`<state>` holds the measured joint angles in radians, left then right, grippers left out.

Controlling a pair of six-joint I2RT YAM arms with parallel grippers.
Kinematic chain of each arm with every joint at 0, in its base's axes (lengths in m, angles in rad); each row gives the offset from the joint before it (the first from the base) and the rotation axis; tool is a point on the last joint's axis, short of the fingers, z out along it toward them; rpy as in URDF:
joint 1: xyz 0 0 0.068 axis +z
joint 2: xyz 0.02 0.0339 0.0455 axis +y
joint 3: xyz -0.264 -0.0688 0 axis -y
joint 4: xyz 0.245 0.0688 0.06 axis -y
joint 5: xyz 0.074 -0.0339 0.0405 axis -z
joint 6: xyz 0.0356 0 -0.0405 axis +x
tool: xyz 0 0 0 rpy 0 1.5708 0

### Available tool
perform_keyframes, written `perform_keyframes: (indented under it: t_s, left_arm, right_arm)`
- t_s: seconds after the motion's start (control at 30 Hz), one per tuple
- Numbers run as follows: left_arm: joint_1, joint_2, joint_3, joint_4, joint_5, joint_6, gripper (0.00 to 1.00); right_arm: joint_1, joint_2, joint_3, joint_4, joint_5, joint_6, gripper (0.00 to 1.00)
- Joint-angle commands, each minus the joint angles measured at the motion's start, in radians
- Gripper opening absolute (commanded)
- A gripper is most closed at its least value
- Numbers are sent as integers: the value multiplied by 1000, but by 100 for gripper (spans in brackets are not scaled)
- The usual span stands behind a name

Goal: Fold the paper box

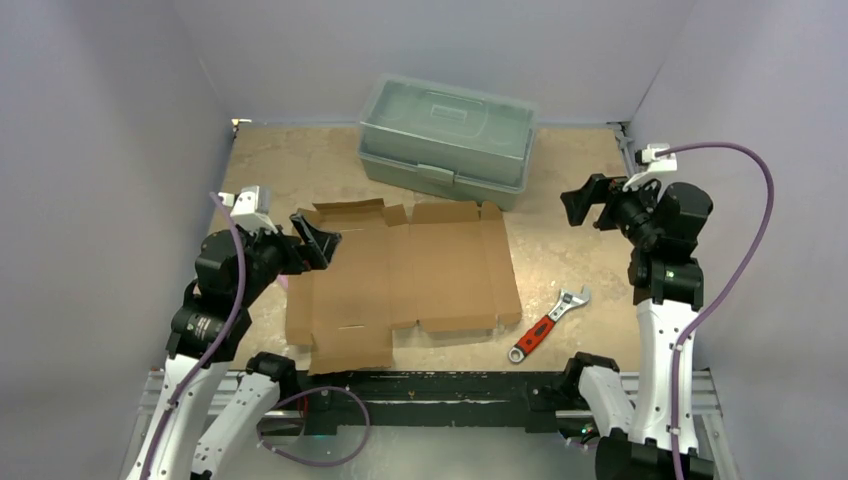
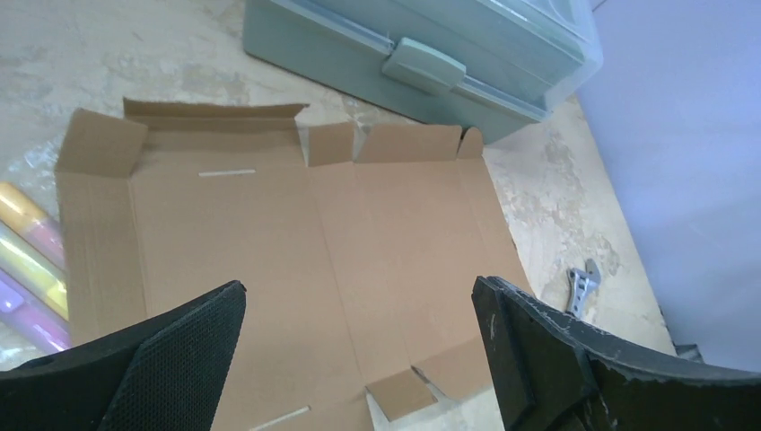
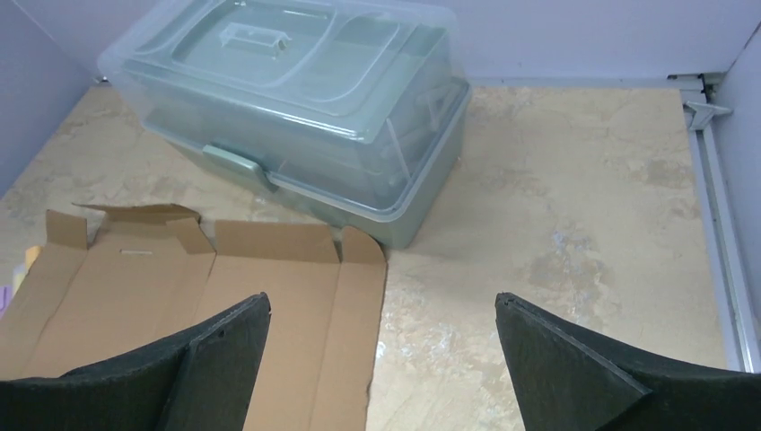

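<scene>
Plain lilac walls (image 1: pixel 100 100) around a mottled beige tabletop (image 1: pixel 565 265)

The bench (image 1: pixel 580 250) has a mottled beige, stone-like top. The box (image 1: pixel 420 275) lies on it unfolded, near the front middle, with a few far-edge flaps tilted up. Behind it a closed grey-green toolbox (image 1: pixel 445 135) stands at an angle, near the box's far edge. A red-handled wrench (image 1: pixel 545 325) lies just right of the box. Yellow and purple tubes (image 2: pixel 27 269) lie at its left edge.
</scene>
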<state>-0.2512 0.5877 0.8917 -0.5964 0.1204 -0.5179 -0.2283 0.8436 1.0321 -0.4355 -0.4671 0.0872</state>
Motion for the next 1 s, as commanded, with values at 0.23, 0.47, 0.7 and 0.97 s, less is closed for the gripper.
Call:
perform_keyframes:
  t_s: [0.23,0.47,0.7,0.97]
  left_arm:
    - [-5,-12,-58,-65,85,-81,99]
    - [-7,103,-101,-16,214,-74,99]
    - [-158,249,-73,-25,137,-47,97]
    - [-743,524,22,58,-370,76,95]
  right_arm:
    - [2,-29,-30,33,-119,-11,99]
    - [3,-30,-148,61,-404,-246,99]
    - [3,-7,-266,28,-682,-513,99]
    - [3,47,-235,-47,-670,-598,99]
